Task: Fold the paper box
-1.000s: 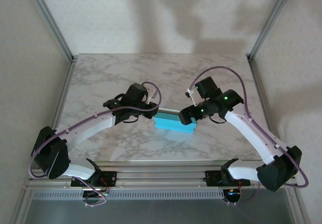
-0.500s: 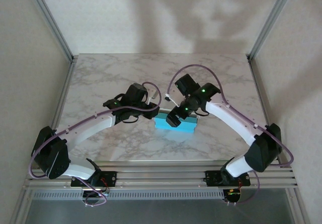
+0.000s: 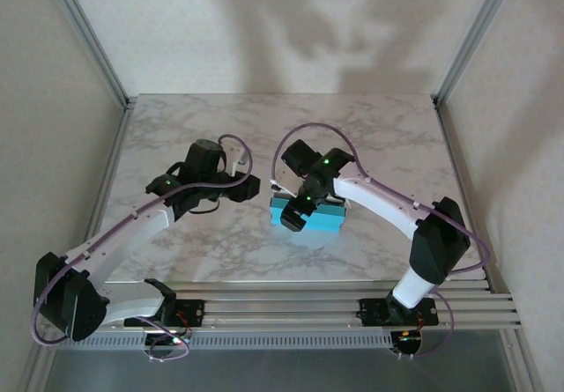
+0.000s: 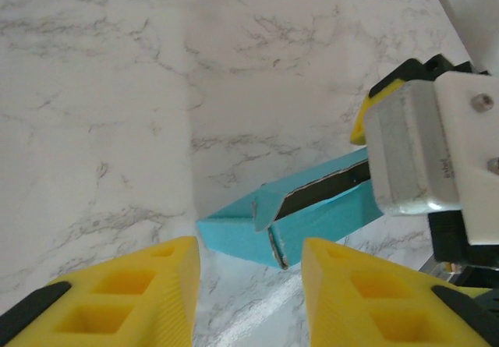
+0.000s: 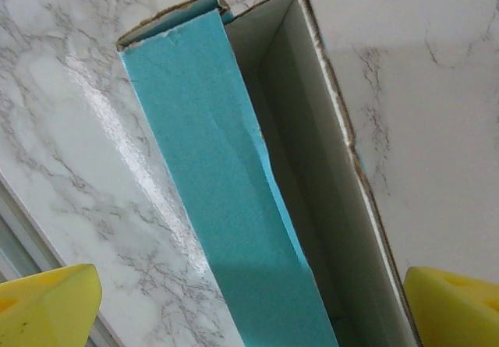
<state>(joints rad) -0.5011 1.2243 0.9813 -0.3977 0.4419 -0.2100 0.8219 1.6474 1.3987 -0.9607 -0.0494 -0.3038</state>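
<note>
The right hand hangs over the paper box, its fingers spread wide to either side and gripping nothing. The left hand sits just off the box's left end, fingers partly parted and empty. The box lies on the marble counter with its long axis running left to right. Its top is open, showing a pale inside, and one turquoise flap leans over the opening.

We log soft, even light; glare on tabletop just ahead of right gripper; its fingers sharp.
</note>
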